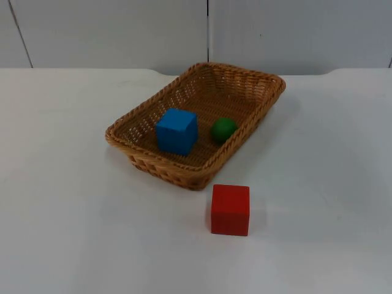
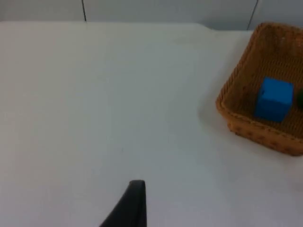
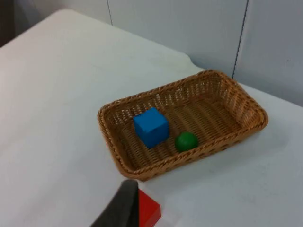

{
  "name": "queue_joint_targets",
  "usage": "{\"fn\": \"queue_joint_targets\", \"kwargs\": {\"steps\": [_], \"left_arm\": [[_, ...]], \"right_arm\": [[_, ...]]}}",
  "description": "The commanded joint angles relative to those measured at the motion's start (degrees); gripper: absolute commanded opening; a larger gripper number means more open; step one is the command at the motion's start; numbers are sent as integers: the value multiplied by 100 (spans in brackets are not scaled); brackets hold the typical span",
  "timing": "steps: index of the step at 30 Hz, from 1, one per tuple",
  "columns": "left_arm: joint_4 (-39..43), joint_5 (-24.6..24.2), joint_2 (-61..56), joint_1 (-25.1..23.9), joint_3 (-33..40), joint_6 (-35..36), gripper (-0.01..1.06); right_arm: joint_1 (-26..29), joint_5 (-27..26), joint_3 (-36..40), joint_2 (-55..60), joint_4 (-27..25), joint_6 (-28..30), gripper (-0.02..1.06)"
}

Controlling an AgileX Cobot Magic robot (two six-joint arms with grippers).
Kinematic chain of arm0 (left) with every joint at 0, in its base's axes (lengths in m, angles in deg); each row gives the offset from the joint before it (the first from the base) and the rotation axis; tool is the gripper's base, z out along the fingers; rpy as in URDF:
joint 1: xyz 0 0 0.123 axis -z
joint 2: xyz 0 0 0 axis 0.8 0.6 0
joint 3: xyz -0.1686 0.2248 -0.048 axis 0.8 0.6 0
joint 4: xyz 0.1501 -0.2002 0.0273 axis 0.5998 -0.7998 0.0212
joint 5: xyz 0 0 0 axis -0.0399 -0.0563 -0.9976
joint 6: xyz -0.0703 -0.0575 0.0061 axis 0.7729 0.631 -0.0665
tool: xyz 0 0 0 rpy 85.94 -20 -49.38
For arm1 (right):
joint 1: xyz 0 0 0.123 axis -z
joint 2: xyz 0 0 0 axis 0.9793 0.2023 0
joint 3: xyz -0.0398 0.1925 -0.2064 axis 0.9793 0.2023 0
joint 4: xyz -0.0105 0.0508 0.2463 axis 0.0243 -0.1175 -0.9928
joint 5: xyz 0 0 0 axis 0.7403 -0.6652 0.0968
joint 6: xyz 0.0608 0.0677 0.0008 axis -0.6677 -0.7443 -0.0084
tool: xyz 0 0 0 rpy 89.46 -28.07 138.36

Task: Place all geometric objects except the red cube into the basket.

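Basket loaded, red cube left out.
Your blue cube (image 1: pixel 176 130) and green ball (image 1: pixel 224 130) sit in the basket (image 1: pixel 122 136); the red cube (image 1: pixel 230 209) rightly stays on the table (image 1: pixel 67 202) just beside it. I can't tell either gripper's state.

The brown woven basket (image 1: pixel 260 101) holds a blue cube (image 1: pixel 177 130) and a green ball (image 1: pixel 224 130); beside the basket sits a red cube (image 1: pixel 230 209).

No legible text, label, brand, number or sign on any surface; blue cube (image 1: pixel 176 130), green ball (image 1: pixel 224 130), red cube (image 1: pixel 230 209) and basket (image 1: pixel 150 160) are unmarked.
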Motion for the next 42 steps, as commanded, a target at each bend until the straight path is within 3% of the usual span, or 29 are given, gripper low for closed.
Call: {"fn": "queue_joint_targets", "kwargs": {"steps": [1,9,12,21,25,42], "left_arm": [[-46,-120,-257,-16,2,47,105],[-37,-787,-1168,-16,2,22,105],[54,-855,-1631,-16,2,9,105],[316,-944,-2355,-16,2,85,105],[482,-1008,-2355,-16,230,266,105],[1099,-1365,-2355,-16,621,724,105]], "right_arm": [[-36,-56,307,-545,-4,23,105],[-36,227,1579,-2391,13,23,105],[-36,714,1900,-3103,13,-40,105],[-36,1758,2008,-4270,338,-421,105],[-36,2268,2008,-4652,933,-967,105],[-36,2472,2405,-4893,1047,-1054,105]]}}
